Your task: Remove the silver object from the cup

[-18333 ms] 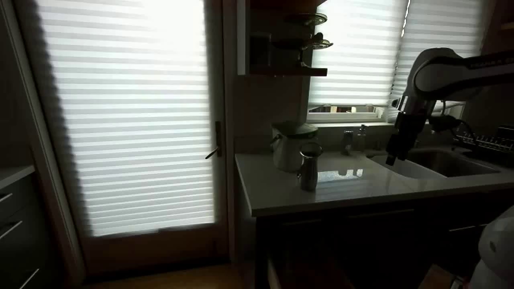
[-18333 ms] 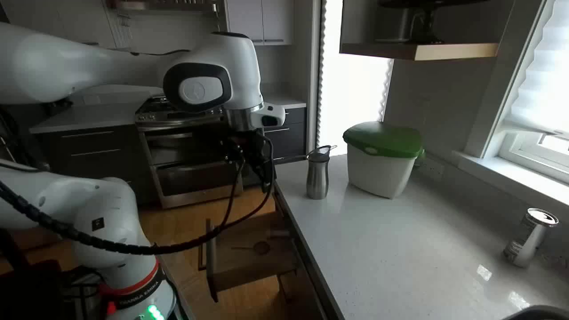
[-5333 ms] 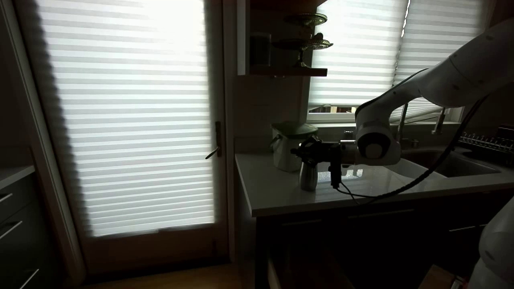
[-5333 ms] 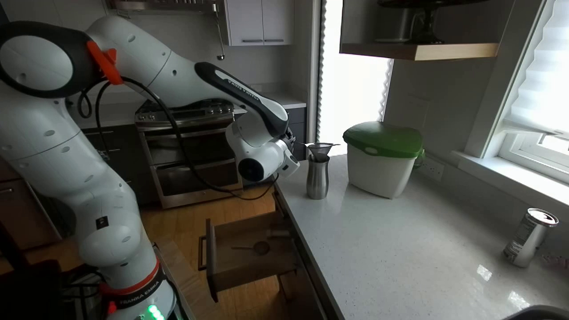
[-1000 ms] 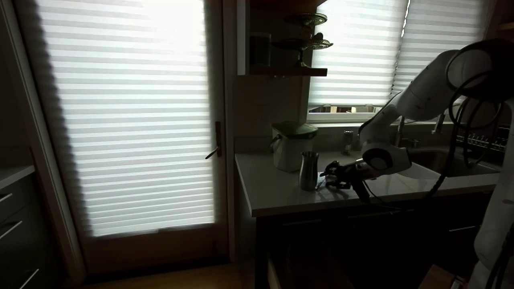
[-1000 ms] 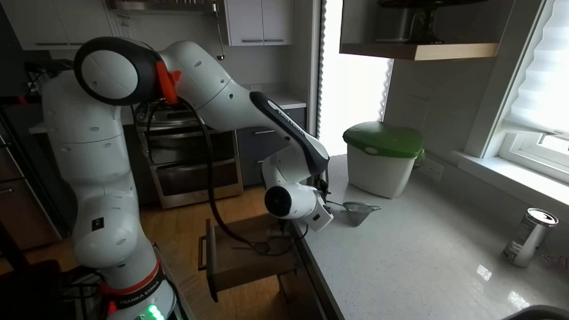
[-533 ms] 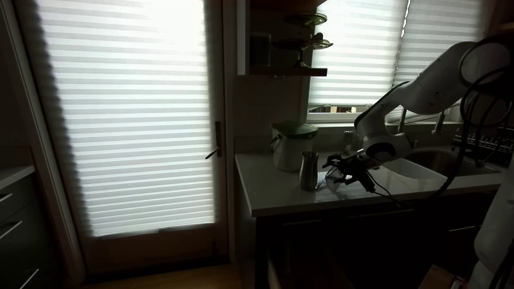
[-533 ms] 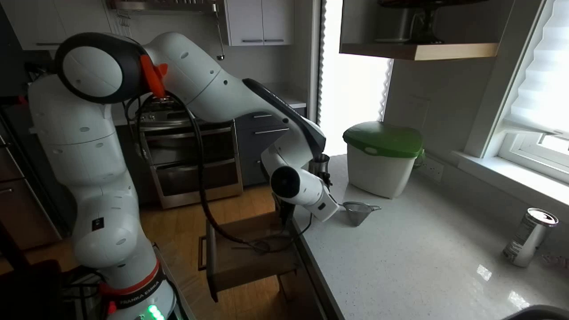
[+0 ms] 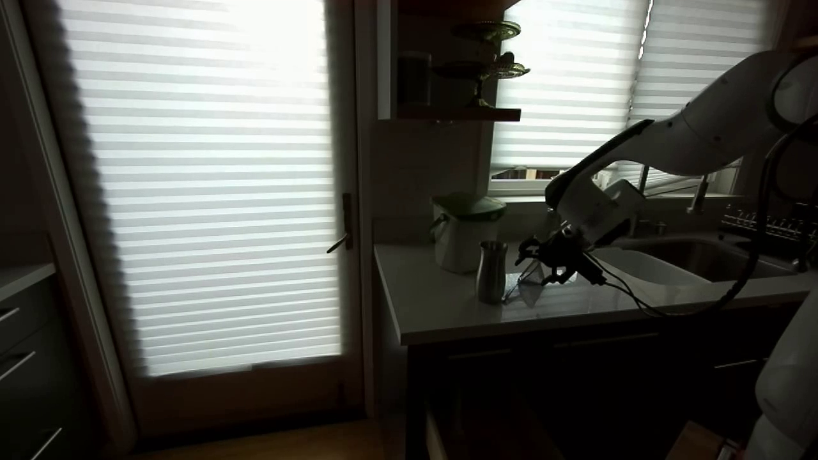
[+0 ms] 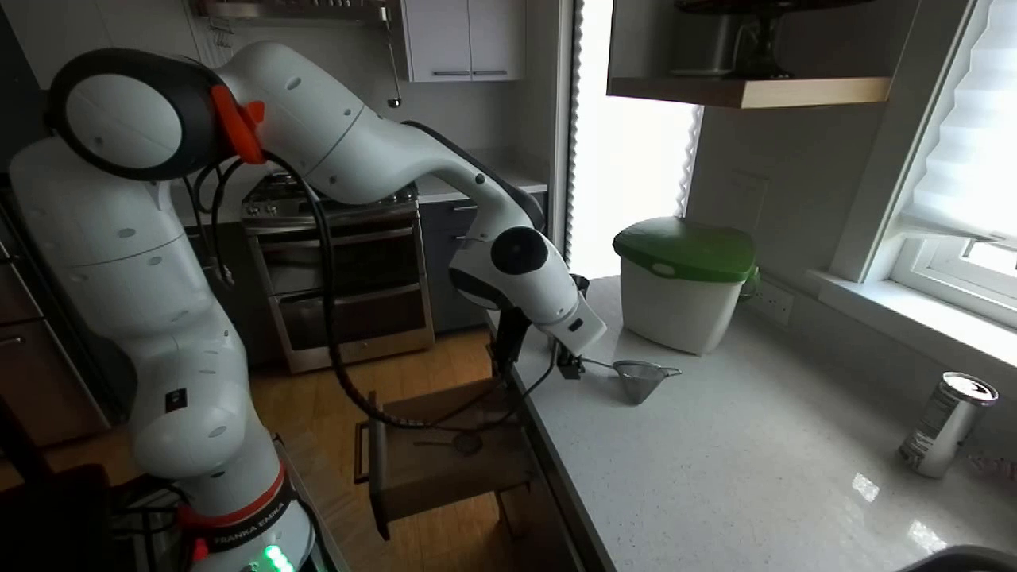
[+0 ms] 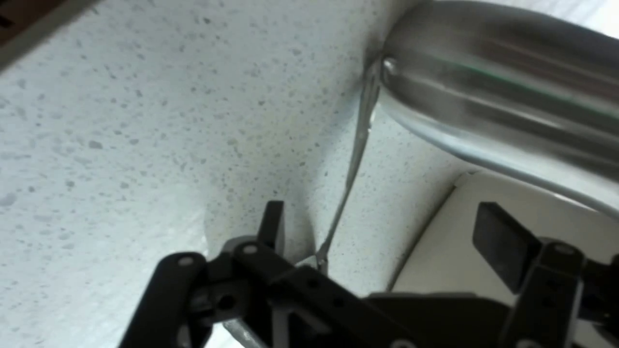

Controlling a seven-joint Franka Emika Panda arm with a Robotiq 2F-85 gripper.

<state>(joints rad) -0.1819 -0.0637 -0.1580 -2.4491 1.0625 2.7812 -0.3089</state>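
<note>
The silver object is a small mesh strainer (image 10: 638, 383) with a thin handle. It rests on the counter beside the cup and also shows in an exterior view (image 9: 530, 292). In the wrist view its handle (image 11: 357, 150) runs to the foot of the cup; I cannot tell if they touch. The cup (image 9: 491, 275) is a steel tumbler standing upright, and in the wrist view (image 11: 503, 96) it is at the upper right. My gripper (image 9: 533, 271) is open and empty above the strainer. In the wrist view its fingers (image 11: 379, 220) are wide apart, with part of the strainer hidden behind one.
A white bin with a green lid (image 10: 687, 294) stands close behind the cup. A can (image 10: 949, 425) stands further along the counter (image 10: 715, 477). The sink (image 9: 696, 255) is on the arm's side. An open drawer (image 10: 445, 477) juts out below. A shelf (image 10: 794, 91) hangs above.
The strainer first sat in the cup, then was held over its mouth, then lay on the counter. In the last second my gripper has let go, risen and tilted; the strainer stayed still.
</note>
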